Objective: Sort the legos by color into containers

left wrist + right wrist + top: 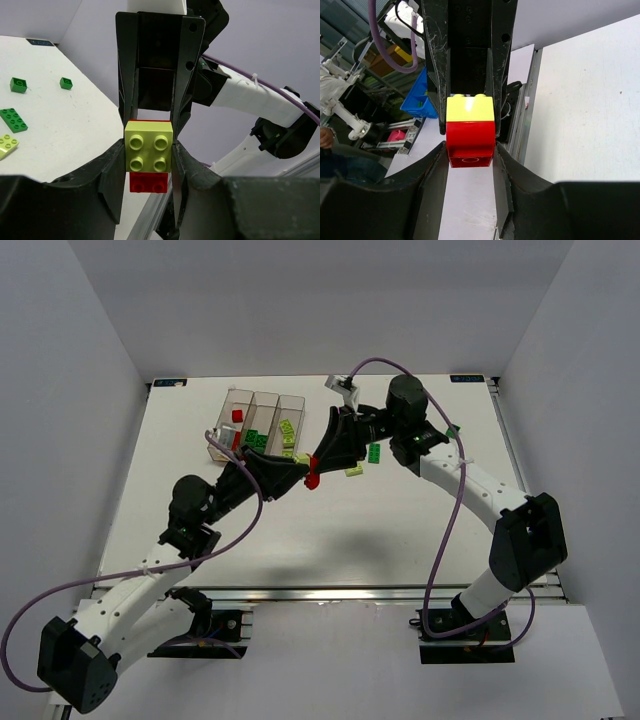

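The yellow-green brick [148, 146] and the red brick [470, 142] are joined as one stack, caught between two pincers that meet tip to tip over the table [400, 530], just right of the containers [252, 405]. We see the left pincer [148, 155] clenched on the yellow-green brick, a finger [112, 170] pressed flat to each side and the studs facing its camera. The right pincer [470, 150] grasps the red brick in the same way, narrowly parted to the brick's width, with the yellow-green brick on the far side of it. In the top view the stack shows as a red spot with pale green just beside it where the two black pincers cross. Sorted legos [255, 440] lie in the containers: red in the left bin, dark green in the middle, yellow-green in the right. Loose legos [374, 451], green and yellow-green, lie on the table near the right pincer.
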